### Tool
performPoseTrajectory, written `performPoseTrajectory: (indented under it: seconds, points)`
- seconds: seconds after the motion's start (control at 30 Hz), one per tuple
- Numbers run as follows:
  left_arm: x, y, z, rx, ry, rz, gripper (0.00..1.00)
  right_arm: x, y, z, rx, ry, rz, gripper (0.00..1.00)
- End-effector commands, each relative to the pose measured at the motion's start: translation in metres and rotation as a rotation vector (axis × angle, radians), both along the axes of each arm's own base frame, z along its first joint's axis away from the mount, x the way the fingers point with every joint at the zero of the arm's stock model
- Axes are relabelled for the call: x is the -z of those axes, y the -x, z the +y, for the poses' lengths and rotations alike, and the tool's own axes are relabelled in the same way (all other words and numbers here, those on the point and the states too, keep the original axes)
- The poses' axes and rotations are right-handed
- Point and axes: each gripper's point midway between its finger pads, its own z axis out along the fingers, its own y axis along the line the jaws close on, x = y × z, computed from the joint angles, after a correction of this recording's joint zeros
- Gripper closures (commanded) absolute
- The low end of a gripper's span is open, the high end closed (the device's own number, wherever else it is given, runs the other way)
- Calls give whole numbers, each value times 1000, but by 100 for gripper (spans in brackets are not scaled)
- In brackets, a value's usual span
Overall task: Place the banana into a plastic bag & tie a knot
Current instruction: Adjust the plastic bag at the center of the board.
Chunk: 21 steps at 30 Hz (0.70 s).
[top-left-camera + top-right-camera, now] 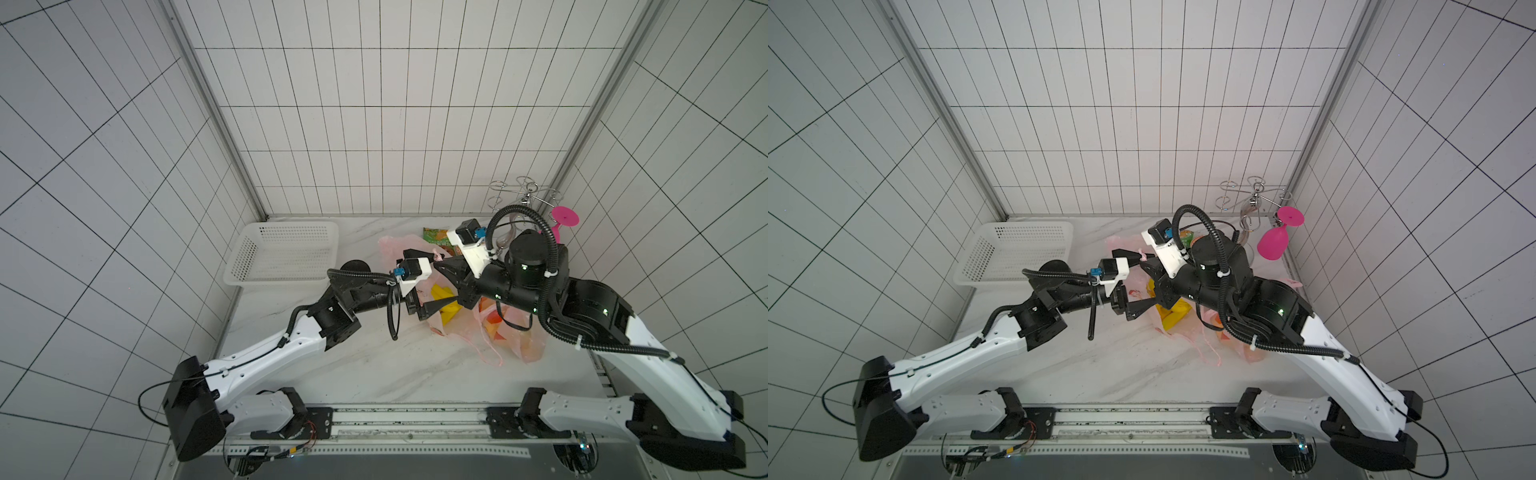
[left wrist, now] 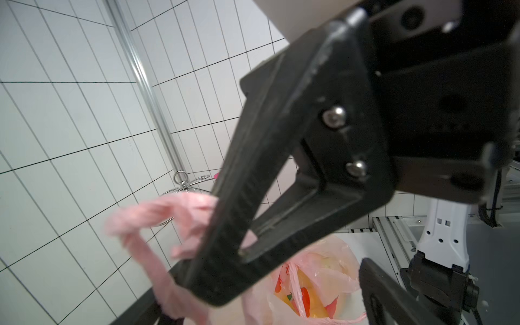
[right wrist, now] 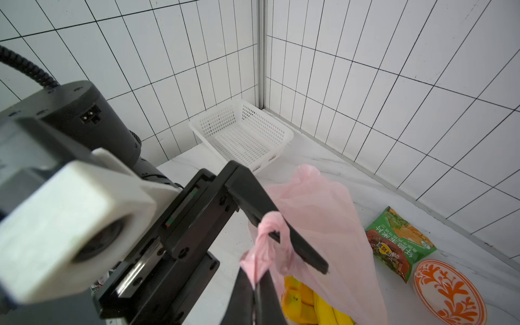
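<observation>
— Both top views?
— The banana [image 1: 444, 293] is seen inside the plastic bag [image 1: 436, 327], partly covered by the left gripper [image 1: 444, 278], jaws spread wide.
— Left wrist?
— Much is blocked by the right gripper; a left finger [image 2: 253, 183] is looped by the handle [image 2: 168, 208].
— Right wrist?
— The handle is pinched by the closed right gripper [image 3: 254, 289]; a basket [image 3: 242, 135] and snack packet [image 3: 399, 242] are seen beyond.

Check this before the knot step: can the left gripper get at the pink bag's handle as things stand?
Likely yes: the left gripper is open, and one finger seems threaded through the handle loop, which the shut right gripper holds up clear of the bag.
</observation>
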Motion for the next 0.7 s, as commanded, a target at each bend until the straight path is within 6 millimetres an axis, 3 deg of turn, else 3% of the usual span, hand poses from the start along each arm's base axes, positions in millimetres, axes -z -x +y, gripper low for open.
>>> performPoseTrajectory:
  seconds: [0.0, 0.2, 0.3, 0.4, 0.53, 0.67]
  points:
    - [-9, 2, -1, 12, 14, -43, 23, -42, 6, -18, 4, -82, -77, 100]
    - [-6, 4, -2, 40, 51, 10, 58, -32, -8, -29, 25, -118, -35, 100]
    - [4, 3, -8, 60, 32, 51, 63, -25, -16, -32, 35, -133, -13, 100]
    - [16, -3, -15, 56, 0, 85, 60, -23, -14, -27, -2, -150, 2, 100]
    - [31, -40, -18, -116, -43, 132, 57, -22, -8, -19, -63, -156, 17, 100]
    - [36, -53, -18, -180, -63, 130, 60, -17, -7, -22, -49, -145, 23, 100]
